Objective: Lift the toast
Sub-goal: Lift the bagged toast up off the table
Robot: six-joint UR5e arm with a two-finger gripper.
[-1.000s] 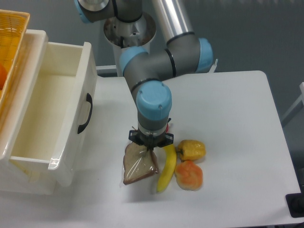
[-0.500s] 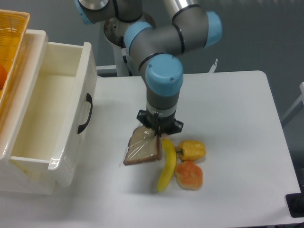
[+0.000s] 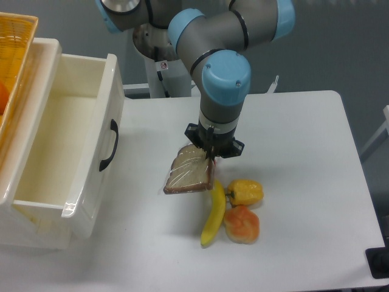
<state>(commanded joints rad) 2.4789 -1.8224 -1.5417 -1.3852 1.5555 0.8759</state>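
1 toast point(image 3: 189, 172) lifted higher (plastic-wrapped), pincer point(image 3: 211, 153) clamped

The gripper's point(image 3: 209, 156) fingertips show below the wrist, at the toast's top edge. The orange basket point(image 3: 15, 61) is cut off by the left edge.

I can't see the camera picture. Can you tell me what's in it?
A robot gripper holds the plastic-wrapped toast by its top edge, lifted over a white table. A banana, a yellow pepper and an orange bun lie beside it; an open white drawer sits left.
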